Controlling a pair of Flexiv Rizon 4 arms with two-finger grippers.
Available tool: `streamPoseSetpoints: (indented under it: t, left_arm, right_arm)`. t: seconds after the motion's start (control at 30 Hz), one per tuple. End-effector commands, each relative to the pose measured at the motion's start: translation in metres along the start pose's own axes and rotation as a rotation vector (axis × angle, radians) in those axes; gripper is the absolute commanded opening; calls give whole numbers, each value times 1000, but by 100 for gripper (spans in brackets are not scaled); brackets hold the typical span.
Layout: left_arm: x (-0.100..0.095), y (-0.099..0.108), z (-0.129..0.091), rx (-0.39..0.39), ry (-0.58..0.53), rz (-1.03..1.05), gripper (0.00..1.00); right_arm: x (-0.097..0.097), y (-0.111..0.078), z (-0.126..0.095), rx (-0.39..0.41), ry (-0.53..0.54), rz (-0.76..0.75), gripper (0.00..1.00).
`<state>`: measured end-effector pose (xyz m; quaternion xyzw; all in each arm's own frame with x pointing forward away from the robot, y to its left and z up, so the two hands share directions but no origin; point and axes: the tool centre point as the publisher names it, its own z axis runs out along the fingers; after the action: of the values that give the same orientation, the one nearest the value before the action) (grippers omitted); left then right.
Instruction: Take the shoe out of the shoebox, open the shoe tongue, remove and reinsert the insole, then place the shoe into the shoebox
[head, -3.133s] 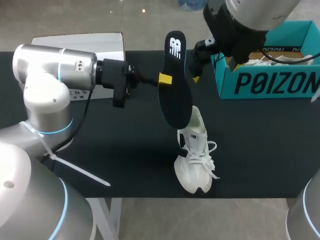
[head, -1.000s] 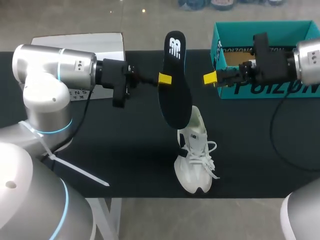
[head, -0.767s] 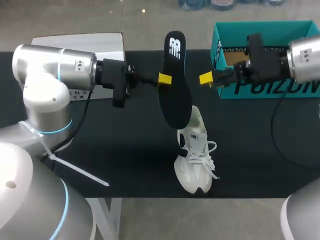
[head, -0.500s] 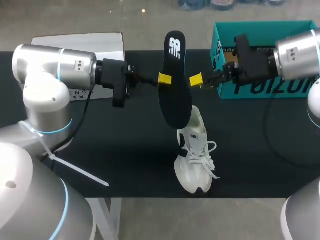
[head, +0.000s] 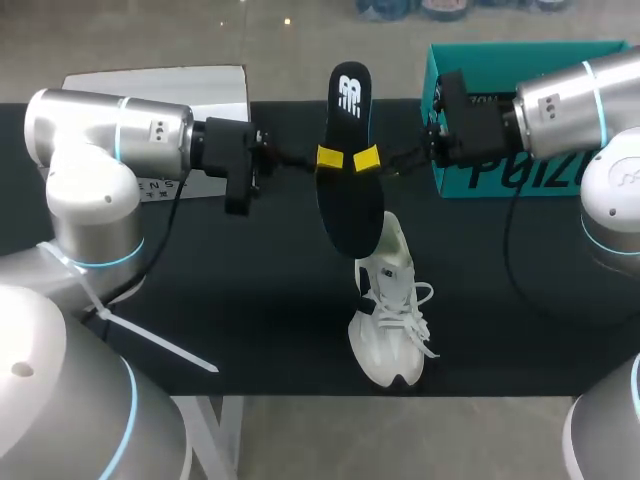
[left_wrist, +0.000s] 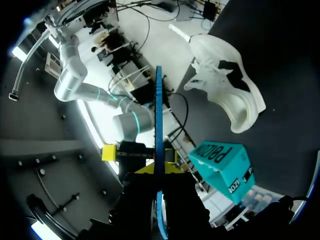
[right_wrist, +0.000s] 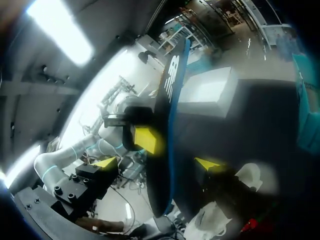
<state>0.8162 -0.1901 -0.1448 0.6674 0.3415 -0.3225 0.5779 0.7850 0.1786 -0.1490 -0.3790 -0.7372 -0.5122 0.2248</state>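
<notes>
At 2 o'clock on the matte black desk (head: 250, 300), the teal cardboard shoebox (head: 530, 52) stands open, its inside hidden behind the right arm. Toward 12 o'clock, a long black insole (head: 352, 205) with a blue edge is held upright, clamped by the left fingers (head: 330, 158) from 9 o'clock. The right fingers (head: 366, 158), from 3 o'clock, stand parted on either side of it. At 6 o'clock lies a white laced shoe (head: 392, 310), toe outward. A white box (head: 160, 80) lies at 10 o'clock.

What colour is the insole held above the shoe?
The insole is black with a white logo at its far end; clearest in the head view.
</notes>
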Motion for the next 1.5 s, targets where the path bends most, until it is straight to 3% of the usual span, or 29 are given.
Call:
streamPoseSetpoints:
  t: [0.03, 0.07, 0.13, 0.17, 0.4, 0.57, 0.67, 0.73, 1.13, 1.17, 1.2, 1.5]
  left_arm:
    - [1, 0, 2, -3, -1, 2, 0]
    - [1, 0, 2, -3, -1, 2, 0]
    - [1, 0, 2, -3, -1, 2, 0]
    - [1, 0, 2, -3, -1, 2, 0]
    - [1, 0, 2, -3, -1, 2, 0]
    - [1, 0, 2, -3, -1, 2, 0]
    - [1, 0, 2, -3, -1, 2, 0]
    - [1, 0, 2, -3, -1, 2, 0]
    - [1, 0, 2, -3, -1, 2, 0]
    - [0, 0, 2, 26, 4, -20, 38]
    - [-2, 1, 2, 43, 5, -24, 100]
    - [-21, -7, -28, 27, 42, -175, 100]
  right_arm:
    - [-3, 1, 5, -4, 5, 5, 97]
    - [-3, 1, 5, -7, 6, 9, 81]
    - [-4, 1, 4, -9, 5, 12, 65]
    - [-6, 1, 4, -13, 2, 17, 48]
    - [-10, 4, 6, -12, -4, 49, 23]
    - [-8, 6, 11, -12, 5, 49, 18]
    - [-8, 8, 13, -14, 10, 50, 11]
    - [-7, 9, 14, -14, 10, 50, 0]
    - [-4, 8, 11, -45, 19, 68, 0]
    - [-4, 7, 10, -47, 17, 69, 0]
    - [-3, 7, 10, -49, 15, 71, 0]
    - [0, 6, 8, -43, -14, 66, 0]
